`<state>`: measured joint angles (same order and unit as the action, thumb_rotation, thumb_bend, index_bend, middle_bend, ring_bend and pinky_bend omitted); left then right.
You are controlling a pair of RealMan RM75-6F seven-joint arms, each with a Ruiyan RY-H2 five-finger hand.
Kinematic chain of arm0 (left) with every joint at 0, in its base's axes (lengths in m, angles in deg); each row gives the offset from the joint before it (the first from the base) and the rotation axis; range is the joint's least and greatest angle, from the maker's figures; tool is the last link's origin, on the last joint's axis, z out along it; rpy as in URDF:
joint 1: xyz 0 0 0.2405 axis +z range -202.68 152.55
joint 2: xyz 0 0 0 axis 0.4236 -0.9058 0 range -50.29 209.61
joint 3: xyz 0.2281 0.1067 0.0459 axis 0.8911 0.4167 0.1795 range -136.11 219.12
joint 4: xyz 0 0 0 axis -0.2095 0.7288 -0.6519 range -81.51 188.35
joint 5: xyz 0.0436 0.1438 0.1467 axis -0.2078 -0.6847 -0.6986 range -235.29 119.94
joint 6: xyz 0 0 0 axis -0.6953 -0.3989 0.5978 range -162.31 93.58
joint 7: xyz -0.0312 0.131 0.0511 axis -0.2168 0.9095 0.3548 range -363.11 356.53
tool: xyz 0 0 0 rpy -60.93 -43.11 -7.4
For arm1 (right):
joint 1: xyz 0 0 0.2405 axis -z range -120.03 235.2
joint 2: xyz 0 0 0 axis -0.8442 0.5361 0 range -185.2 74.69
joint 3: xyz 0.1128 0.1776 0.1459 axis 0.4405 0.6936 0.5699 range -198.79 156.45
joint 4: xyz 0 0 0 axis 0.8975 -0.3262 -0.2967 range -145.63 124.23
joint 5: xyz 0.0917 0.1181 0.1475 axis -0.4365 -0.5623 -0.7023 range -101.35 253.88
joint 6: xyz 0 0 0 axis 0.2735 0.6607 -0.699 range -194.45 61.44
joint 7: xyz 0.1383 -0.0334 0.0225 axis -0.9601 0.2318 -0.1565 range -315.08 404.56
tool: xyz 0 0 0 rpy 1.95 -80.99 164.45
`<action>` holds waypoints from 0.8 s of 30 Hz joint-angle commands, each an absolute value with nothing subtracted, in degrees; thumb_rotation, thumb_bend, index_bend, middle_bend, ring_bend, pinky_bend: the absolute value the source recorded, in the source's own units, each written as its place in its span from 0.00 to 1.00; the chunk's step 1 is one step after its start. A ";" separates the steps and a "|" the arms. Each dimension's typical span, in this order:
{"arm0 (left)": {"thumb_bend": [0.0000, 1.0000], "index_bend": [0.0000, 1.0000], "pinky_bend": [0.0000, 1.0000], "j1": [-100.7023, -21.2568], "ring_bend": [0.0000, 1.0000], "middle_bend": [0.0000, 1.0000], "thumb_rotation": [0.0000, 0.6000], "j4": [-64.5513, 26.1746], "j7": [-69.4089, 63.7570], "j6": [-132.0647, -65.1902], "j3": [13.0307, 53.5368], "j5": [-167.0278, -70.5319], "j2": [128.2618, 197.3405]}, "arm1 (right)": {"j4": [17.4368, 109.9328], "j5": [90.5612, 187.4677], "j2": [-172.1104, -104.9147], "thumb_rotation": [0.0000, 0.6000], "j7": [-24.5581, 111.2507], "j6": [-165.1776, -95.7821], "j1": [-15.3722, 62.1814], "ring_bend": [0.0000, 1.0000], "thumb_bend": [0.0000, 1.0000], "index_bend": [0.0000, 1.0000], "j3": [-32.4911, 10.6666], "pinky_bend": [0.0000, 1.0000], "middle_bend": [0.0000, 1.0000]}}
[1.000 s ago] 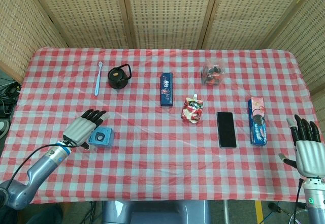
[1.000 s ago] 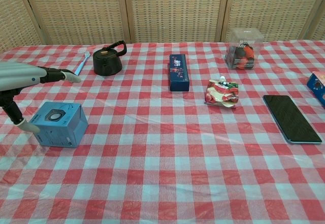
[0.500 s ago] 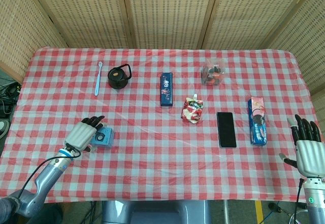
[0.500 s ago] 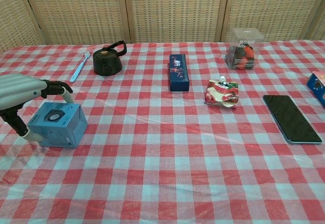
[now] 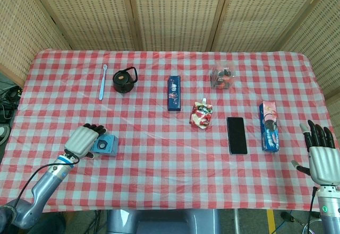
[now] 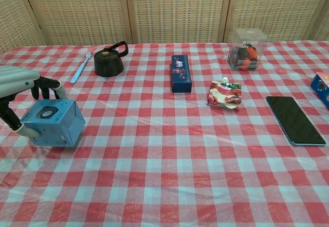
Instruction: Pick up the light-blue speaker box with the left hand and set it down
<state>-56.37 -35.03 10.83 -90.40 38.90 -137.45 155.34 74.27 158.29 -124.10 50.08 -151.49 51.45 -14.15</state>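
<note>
The light-blue speaker box [image 5: 105,146] [image 6: 52,123] is at the table's front left, with a round speaker picture on its top face. My left hand [image 5: 82,140] [image 6: 17,82] grips it: the fingers curl over its far side and the thumb presses its near left side. In the chest view the box looks slightly tilted. My right hand [image 5: 321,156] hovers off the table's front right corner, fingers spread and holding nothing; only the head view shows it.
A light-blue toothbrush [image 5: 103,81] and a black kettle [image 5: 124,80] lie at the back left. A dark-blue box [image 5: 173,93], a red pouch [image 5: 202,114], a clear sweets box [image 5: 222,77], a black phone [image 5: 237,135] and a blue cookie box [image 5: 269,126] spread across the middle and right.
My left hand has closed its fingers around the box. The box has shifted a little left and tilted. The right hand has stayed put.
</note>
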 commanded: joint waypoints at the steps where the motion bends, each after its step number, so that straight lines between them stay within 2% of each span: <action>1: 0.16 0.50 0.35 -58.63 0.34 0.33 1.00 -39.92 7.77 -84.89 37.84 -134.14 149.65 | 74.28 158.33 -124.13 1.00 50.17 -151.46 51.42 0.00 0.00 0.00 -14.17 0.00 0.00; 5: 0.16 0.50 0.35 -62.41 0.34 0.33 1.00 -42.17 4.29 -76.90 36.25 -130.54 143.99 | 74.41 158.43 -124.22 1.00 50.40 -151.44 51.36 0.00 0.00 0.00 -14.21 0.00 0.00; 10: 0.18 0.50 0.35 -67.83 0.34 0.33 1.00 -42.98 -3.39 -62.52 35.15 -124.94 139.27 | 74.36 158.21 -124.33 1.00 50.71 -151.21 51.24 0.00 0.00 0.00 -14.16 0.00 0.00; 17: 0.18 0.50 0.34 -72.77 0.34 0.33 1.00 -40.09 -12.24 -47.12 33.87 -122.21 138.09 | 74.04 157.88 -124.48 1.00 50.67 -150.93 51.17 0.00 0.00 0.00 -14.10 0.00 0.00; 24: 0.18 0.51 0.34 -75.17 0.34 0.33 1.00 -37.81 -16.58 -36.30 31.73 -121.18 137.50 | 73.97 157.73 -124.48 1.00 50.60 -150.85 51.14 0.00 0.00 0.00 -14.05 0.00 0.00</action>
